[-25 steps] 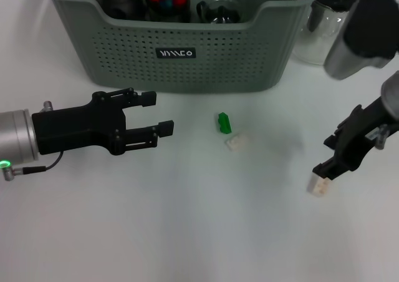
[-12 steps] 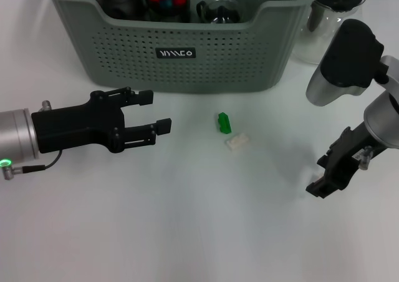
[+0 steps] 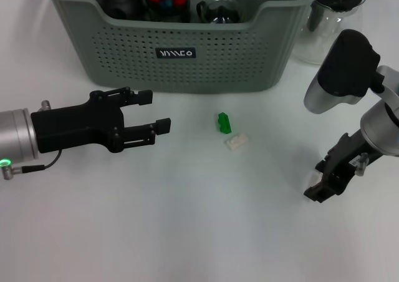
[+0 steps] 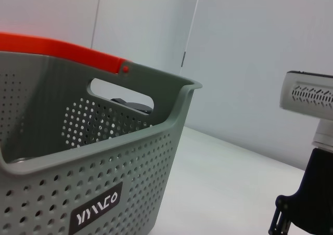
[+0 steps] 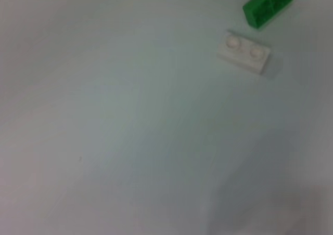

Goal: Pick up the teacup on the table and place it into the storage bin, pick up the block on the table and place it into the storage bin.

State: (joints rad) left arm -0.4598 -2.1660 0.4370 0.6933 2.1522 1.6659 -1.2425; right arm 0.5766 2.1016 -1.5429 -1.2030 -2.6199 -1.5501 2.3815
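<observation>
Even, bright overhead light falls on the white table (image 3: 187, 232), with only faint soft shadows beneath the storage bin (image 3: 181, 51) and beside the small blocks. No harsh glare. The right wrist view is soft and out of focus; the head view is sharp at centre.

I see bare table all around the green block (image 3: 224, 123), except the white block (image 3: 237, 143) just beside it. The storage bin (image 3: 187, 57) walls off its far side.
</observation>
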